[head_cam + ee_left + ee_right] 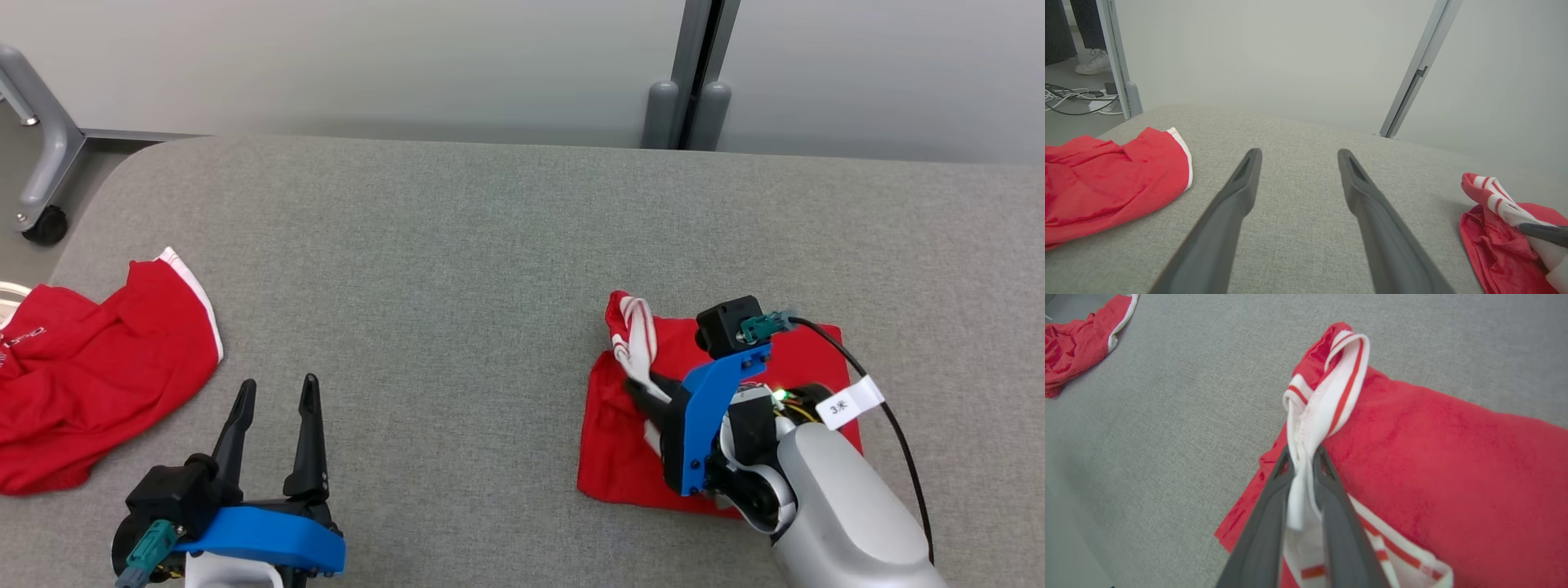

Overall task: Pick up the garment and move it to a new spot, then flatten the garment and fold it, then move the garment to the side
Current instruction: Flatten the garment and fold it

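The garment (620, 457) is a red piece lying folded on the right of the grey table (490, 245), with a white, red-striped waistband (637, 335) raised off its far-left corner. My right gripper (633, 384) is over the garment, pointing up-left. In the right wrist view the garment (1433, 457) lies flat and the right gripper (1303, 451) is opening on the twisted waistband (1339, 388). My left gripper (277, 384) rests open at the lower left, nothing between its fingers. In the left wrist view the left gripper (1299, 152) is open over bare table, the garment (1490, 245) at its right.
A second red garment (90, 367) with white trim lies crumpled at the table's left edge, also seen in the wrist views (1106, 183) (1073, 343). A wheeled frame leg (41, 163) stands beyond the left corner. Cables (1073, 98) and a person's shoe (1092, 65) are on the floor.
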Controlling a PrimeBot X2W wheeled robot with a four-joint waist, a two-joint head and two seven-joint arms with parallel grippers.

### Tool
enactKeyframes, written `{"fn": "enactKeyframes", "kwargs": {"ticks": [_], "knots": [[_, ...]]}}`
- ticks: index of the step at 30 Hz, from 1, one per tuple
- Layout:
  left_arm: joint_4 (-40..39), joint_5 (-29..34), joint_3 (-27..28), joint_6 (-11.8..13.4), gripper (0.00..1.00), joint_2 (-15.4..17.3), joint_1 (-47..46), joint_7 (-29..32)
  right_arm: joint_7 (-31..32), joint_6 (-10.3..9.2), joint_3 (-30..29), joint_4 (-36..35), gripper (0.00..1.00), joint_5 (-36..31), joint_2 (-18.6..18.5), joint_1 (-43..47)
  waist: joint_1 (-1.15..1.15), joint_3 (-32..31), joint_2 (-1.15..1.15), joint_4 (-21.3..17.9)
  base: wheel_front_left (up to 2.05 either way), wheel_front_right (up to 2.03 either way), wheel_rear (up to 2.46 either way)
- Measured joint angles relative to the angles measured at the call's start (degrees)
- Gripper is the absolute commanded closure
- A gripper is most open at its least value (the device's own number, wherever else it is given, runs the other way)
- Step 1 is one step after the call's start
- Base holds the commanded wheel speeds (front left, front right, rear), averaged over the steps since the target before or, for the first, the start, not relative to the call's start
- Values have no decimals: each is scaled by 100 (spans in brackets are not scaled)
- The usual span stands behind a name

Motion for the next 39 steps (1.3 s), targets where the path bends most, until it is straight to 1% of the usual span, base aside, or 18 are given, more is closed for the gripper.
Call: {"fn": "enactKeyframes", "kwargs": {"ticks": [1, 2, 3, 4, 7, 10, 12, 14, 16, 19, 22, 25, 28, 31, 34, 39], "knots": [[9, -4, 0, 1, 0, 1, -4, -12, -55, -1, 69, 27, 0, 174, -4, -21, 0, 5, 0, 5, 0, 0, 0], [14, -7, 2, 1, 0, 0, -9, -25, -97, -1, 131, 11, 0, 586, -5, -30, 0, 10, 0, 10, 0, 0, 0], [29, -5, 0, 1, 0, 7, -16, -27, -145, -1, 203, -41, 0, 1133, 0, -31, 0, 10, 0, 10, 0, 0, 0], [41, -5, 3, 1, 0, 12, -23, -36, -213, 0, 285, -104, 0, 1435, 1, -41, 0, 11, 0, 4, 0, 0, 0], [56, -8, 36, 3, 0, 47, -25, -52, -455, 0, 396, -335, 0, 1717, 5, -197, 0, 5, 0, -44, 0, 0, 0], [55, -41, 80, 21, 0, 80, -23, -78, -679, 0, 277, -638, 0, 1807, 5, -218, 0, -22, 0, -106, 0, 0, 0], [46, -49, 113, 43, 0, 96, -16, -92, -792, 0, 120, -866, 0, 1648, -24, -179, 0, -47, 0, -154, 0, 0, 0], [30, -55, 141, 62, 0, 105, 18, -97, -922, 0, -129, -1103, 0, 1434, -170, -43, 0, -77, 0, -198, 0, 0, 0], [14, -92, 170, 87, 0, 121, 70, -102, -1022, -1, -400, -1317, 0, 1149, -367, 199, 0, -103, 0, -246, 0, 0, 0], [-25, -91, 193, 97, 0, 127, 92, -130, -1234, 0, -826, -1630, 0, 735, -556, 615, 0, -140, 0, -301, 0, 0, 0], [-51, -90, 203, 114, 0, 137, 126, -145, -1513, -1, -1269, -1890, 0, 359, -613, 1060, 0, -188, 0, -342, 0, 0, 0], [-69, -90, 205, 138, 0, 133, 171, -151, -1829, -1, -1663, -2154, 0, -20, -602, 1508, 0, -242, 0, -386, 0, 0, 0], [-76, -75, 196, 147, 0, 141, 220, -152, -2130, -1, -1862, -2448, 0, -261, -502, 1790, 0, -306, 0, -446, 0, 0, 0], [-93, -38, 197, 189, 0, 167, 296, -159, -2330, 0, -1916, -2700, 0, -493, -425, 2055, 0, -407, 0, -513, 0, 0, 0], [-102, -32, 199, 204, 0, 185, 406, -170, -2493, 0, -1992, -2769, 0, -549, -392, 2233, 0, -534, 0, -581, 0, 0, 0], [-148, -32, 200, 250, 0, 207, 591, -171, -2520, 0, -2130, -2843, 0, -723, -241, 2568, -1, -732, -1, -686, 0, 0, 0]]}}
